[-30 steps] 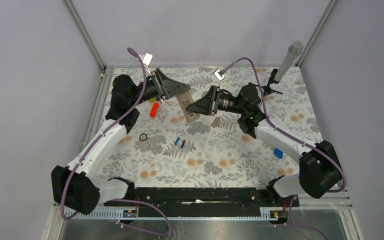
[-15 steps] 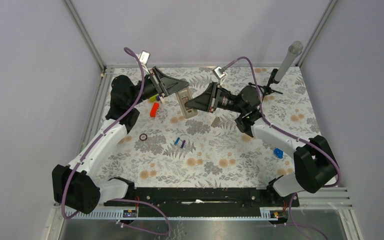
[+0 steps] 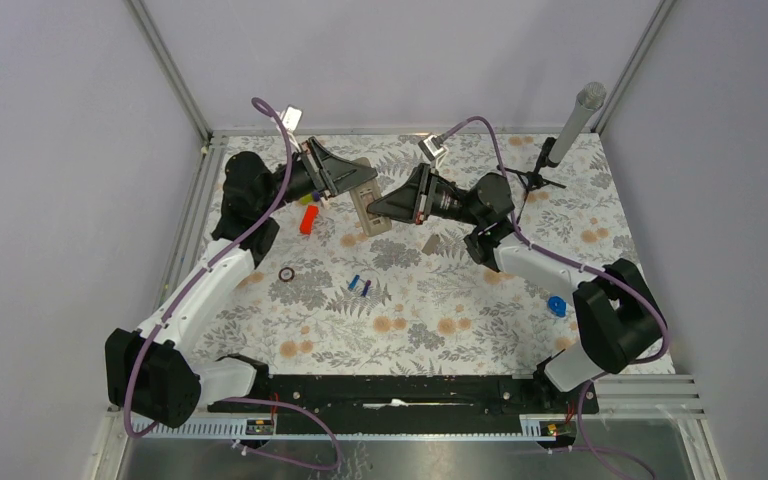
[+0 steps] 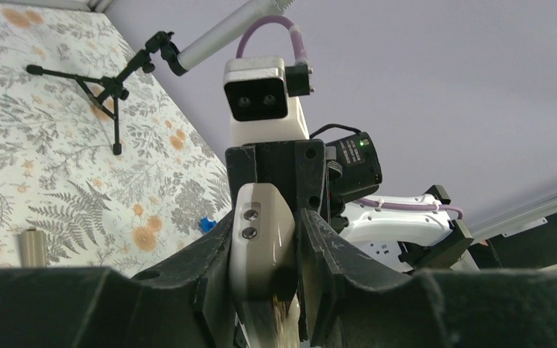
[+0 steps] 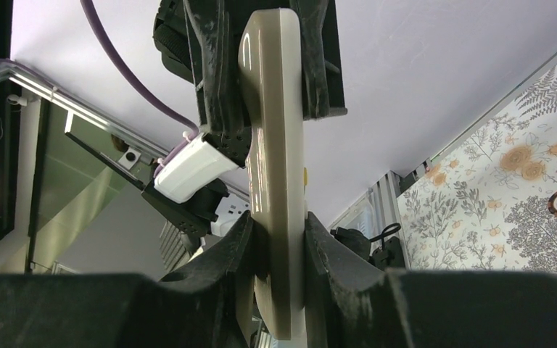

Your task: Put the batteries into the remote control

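The remote control (image 3: pixel 369 207) is held off the table at the back centre, tan back showing, with both grippers at opposite ends. My left gripper (image 3: pixel 352 185) is still closing on its far end; in the left wrist view the remote (image 4: pixel 261 239) sits between the fingers (image 4: pixel 210 268). My right gripper (image 3: pixel 388 207) is shut on its near end; in the right wrist view the remote (image 5: pixel 275 159) stands edge-on between the fingers (image 5: pixel 326 254). The two batteries (image 3: pixel 360 286), tiny blue cylinders, lie together on the table in the middle, apart from both grippers.
An orange-red block (image 3: pixel 308 218) lies left of the remote. A flat grey cover piece (image 3: pixel 433 243) lies below the right gripper. A ring-shaped chip (image 3: pixel 287 273) lies at left. A blue lumpy object (image 3: pixel 557 304) lies at right. A microphone on a stand (image 3: pixel 565 130) is at the back right.
The remote and both grippers have shifted slightly back and to the left; the right arm has reached further left. The left gripper has closed further; the right grip is unchanged. The batteries have not moved.
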{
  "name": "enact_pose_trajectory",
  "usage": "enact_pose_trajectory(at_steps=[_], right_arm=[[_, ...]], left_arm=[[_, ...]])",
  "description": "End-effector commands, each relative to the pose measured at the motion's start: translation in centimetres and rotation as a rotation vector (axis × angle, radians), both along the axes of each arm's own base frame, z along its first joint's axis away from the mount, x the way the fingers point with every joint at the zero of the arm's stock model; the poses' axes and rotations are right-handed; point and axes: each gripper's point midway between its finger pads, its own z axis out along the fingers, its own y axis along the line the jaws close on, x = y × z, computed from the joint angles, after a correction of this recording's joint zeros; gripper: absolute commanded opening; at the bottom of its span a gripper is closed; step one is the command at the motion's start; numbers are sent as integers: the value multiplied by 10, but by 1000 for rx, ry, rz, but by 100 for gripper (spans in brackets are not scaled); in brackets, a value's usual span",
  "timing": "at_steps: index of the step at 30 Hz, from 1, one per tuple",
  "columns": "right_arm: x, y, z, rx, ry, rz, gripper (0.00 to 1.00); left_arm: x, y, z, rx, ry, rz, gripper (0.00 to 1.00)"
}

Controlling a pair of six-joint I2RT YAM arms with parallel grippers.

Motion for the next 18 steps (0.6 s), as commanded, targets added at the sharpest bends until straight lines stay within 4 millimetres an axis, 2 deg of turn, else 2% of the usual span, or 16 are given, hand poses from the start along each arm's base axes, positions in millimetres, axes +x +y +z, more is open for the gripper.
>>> enact_pose_trajectory(at_steps=[1,3,6,7,10,12,15,16,18], right_arm=[[10,1,18,49,6,-17,8],[12,0,17,48,9,-19,9],[13,1,14,33,15,-24,14],[15,1,10,14,14,-33,18],[24,1,-3,-55,-10,-97,52],[36,-1,-24,-155,11,-174,71],[52,-11,-48,-289,21,-304,82],[56,-15,-58,-335,33,-341,84],[64,-21,-82,-438,72,-411,83]], left_arm=[[-29,-4,12,18,-110,-102,35],[-27,-1,12,22,-111,-98,32],[-26,4,14,24,-134,-76,5],[-23,6,14,35,-137,-57,0],[-13,15,9,74,-135,6,0],[-3,23,3,114,-122,64,0],[21,47,-17,244,-76,234,0],[29,59,-33,322,-26,310,0],[43,88,-54,457,28,475,0]])
